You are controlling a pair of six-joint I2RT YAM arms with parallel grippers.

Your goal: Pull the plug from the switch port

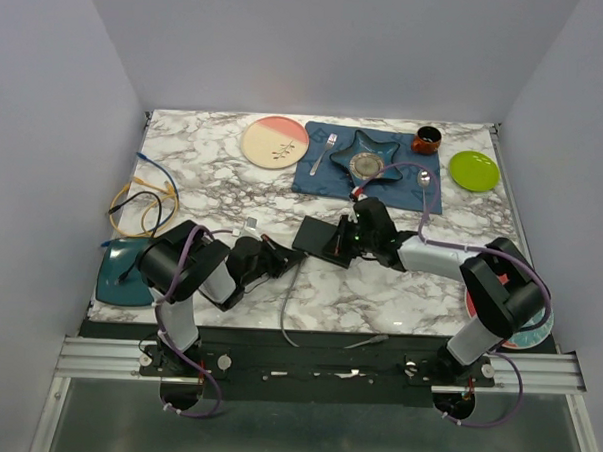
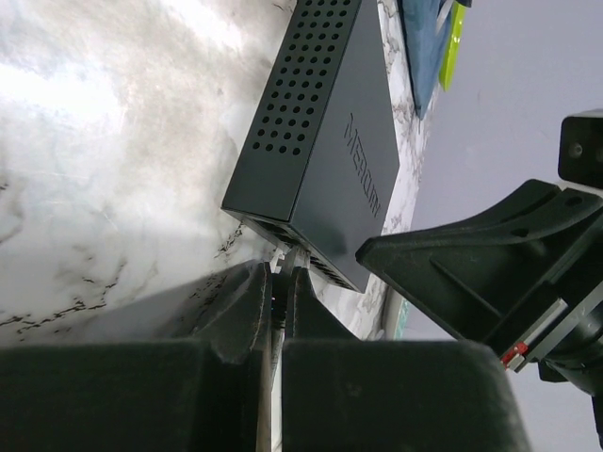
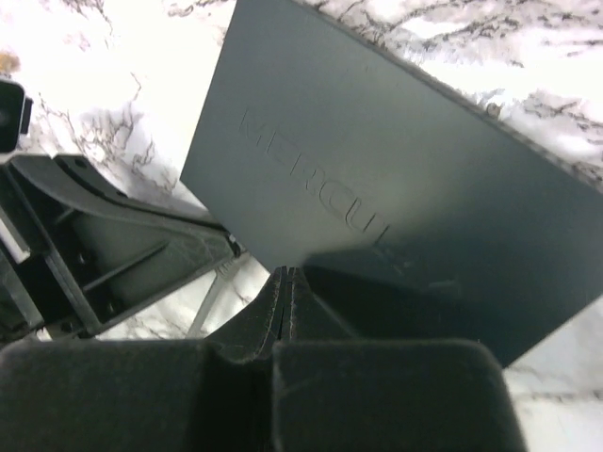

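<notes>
Switch (image 1: 319,234): I see it lying flat on the marble table (image 1: 399,290), about mid-table, near the blue mat (image 1: 312,174) on its near side, between my two claws.
Socket edge: it faces my left arm; the side next to it is full of vent holes.
Plug (image 2: 283,252): pale, seated in a socket on that edge, not out.
Left claw (image 2: 278,282): fingers drawn together right at the socket edge, clamped on the plug, with only a thin slit between them.
Cable (image 1: 286,305): grey, it runs from the left claw toward the near table edge.
Right claw (image 3: 287,278): fingers pressed together with nothing between them, tips down on the switch's top face near one edge.
Lettering: raised brand letters on the top face, beside the right claw's tips.
</notes>
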